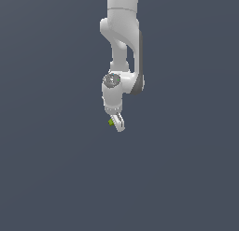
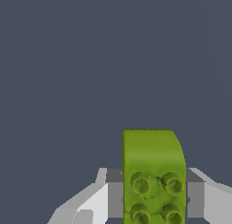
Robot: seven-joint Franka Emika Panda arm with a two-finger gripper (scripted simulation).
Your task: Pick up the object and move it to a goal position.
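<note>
As seen in the exterior view: one white arm (image 1: 122, 43) hanging from above over plain grey ground, one gripper (image 1: 116, 123) at its tip, one small yellow-green object (image 1: 111, 122) lodged at the fingers, apparently clear of the ground. In the wrist view: one green studded block (image 2: 153, 173) seated between two grey pads (image 2: 114, 191), jaws closed narrowly against its sides; four studs counted. No goal marker visible. Judged step: carrying to goal. Recommended: hold clamp pressure steady, move smoothly, avoid jolts.
</note>
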